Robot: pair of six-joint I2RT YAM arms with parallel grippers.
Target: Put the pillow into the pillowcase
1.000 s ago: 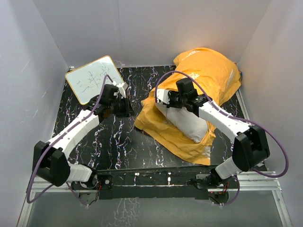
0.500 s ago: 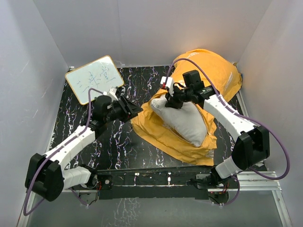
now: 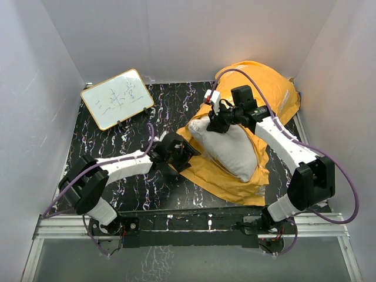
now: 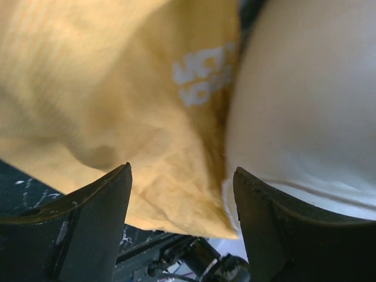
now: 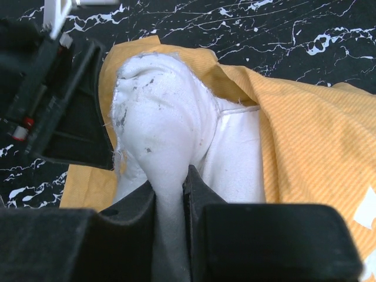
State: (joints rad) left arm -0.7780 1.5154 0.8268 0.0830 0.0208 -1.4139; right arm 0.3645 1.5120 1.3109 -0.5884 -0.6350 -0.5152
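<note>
The white pillow lies on the orange-yellow pillowcase at the table's right, its far end raised. My right gripper is shut on that far corner of the pillow; the pillowcase lies beside and under it. My left gripper is open at the pillowcase's left edge. In the left wrist view its fingers straddle the orange edge of the pillowcase, with the pillow to the right. The blue face is hidden.
A small framed whiteboard with writing lies at the back left of the black marble table. White walls close in on the left, back and right. The metal frame rail runs along the near edge.
My left arm has swung from beside the whiteboard down and right to the pillowcase's left edge. My right gripper still holds the pillow's raised corner in about the same place.
</note>
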